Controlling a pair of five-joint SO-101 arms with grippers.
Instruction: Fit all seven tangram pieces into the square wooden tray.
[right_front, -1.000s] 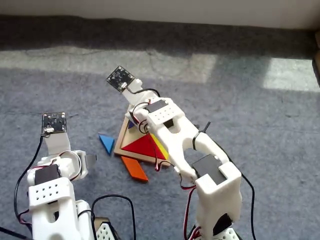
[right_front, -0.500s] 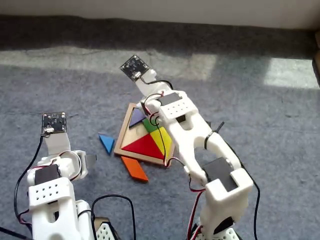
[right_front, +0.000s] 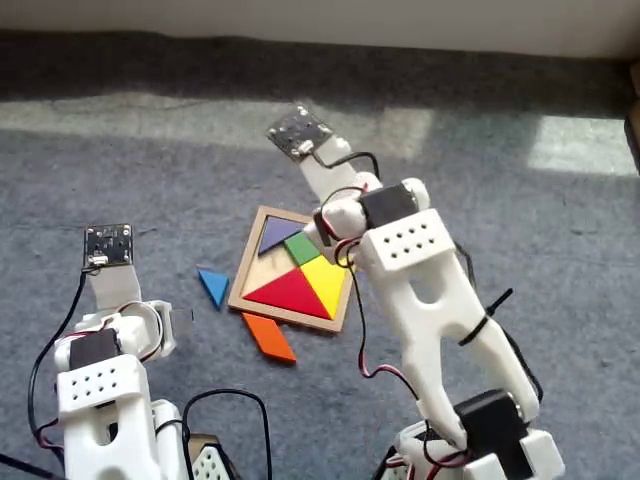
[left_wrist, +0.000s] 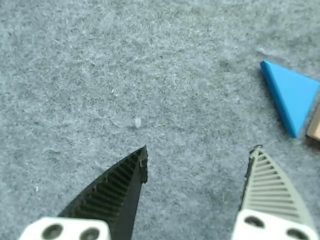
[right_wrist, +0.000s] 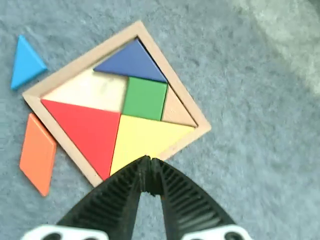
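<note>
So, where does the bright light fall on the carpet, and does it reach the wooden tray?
High view: a pale lit band crosses the carpet behind the tray, which lies in the dimmer part. Right wrist view: the tray is evenly lit; a pale patch lies apart from it. Left wrist view: even light round the blue triangle.

Jaws closed beside tray (right_wrist: 77, 65) rim; orange piece (right_wrist: 37, 152), blue triangle (right_wrist: 26, 61) outside.
</note>
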